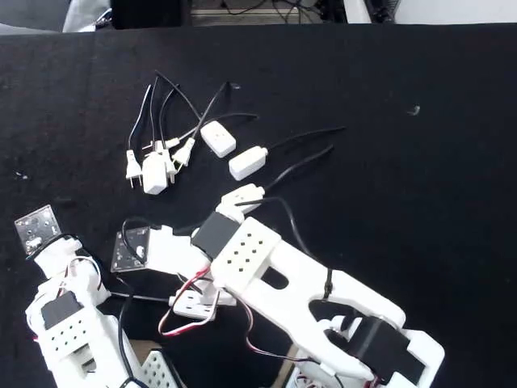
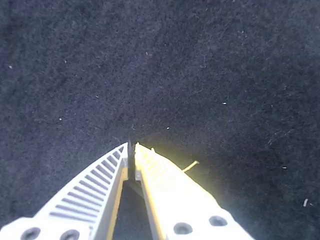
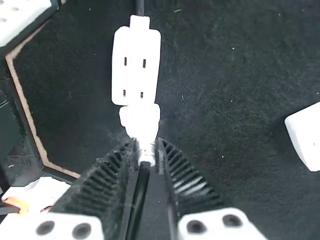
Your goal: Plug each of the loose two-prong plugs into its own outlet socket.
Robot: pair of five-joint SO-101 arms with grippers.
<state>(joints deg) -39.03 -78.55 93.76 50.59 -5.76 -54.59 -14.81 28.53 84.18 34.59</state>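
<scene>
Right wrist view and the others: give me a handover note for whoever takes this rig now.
Left gripper: fingers shut, empty, over bare cloth.
Right gripper: shut on a white plug, which touches the end of an outlet block; its four slots are empty.
Other plugs and four white blocks lie clustered farther out.
Done: no plug visibly seated. Left: all of them.

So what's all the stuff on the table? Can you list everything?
table cloth: one, black, under everything.
outlet blocks: five, white, one at the right gripper, four farther out.
loose plugs: several, white on black cords, bunched to the left of most of the blocks; too tangled to count.
held plug: one, white, against the end of the nearest block.
right gripper: one, black fingers, shut on the held plug.
left gripper: one, pale fingers, shut, over bare cloth.
</scene>
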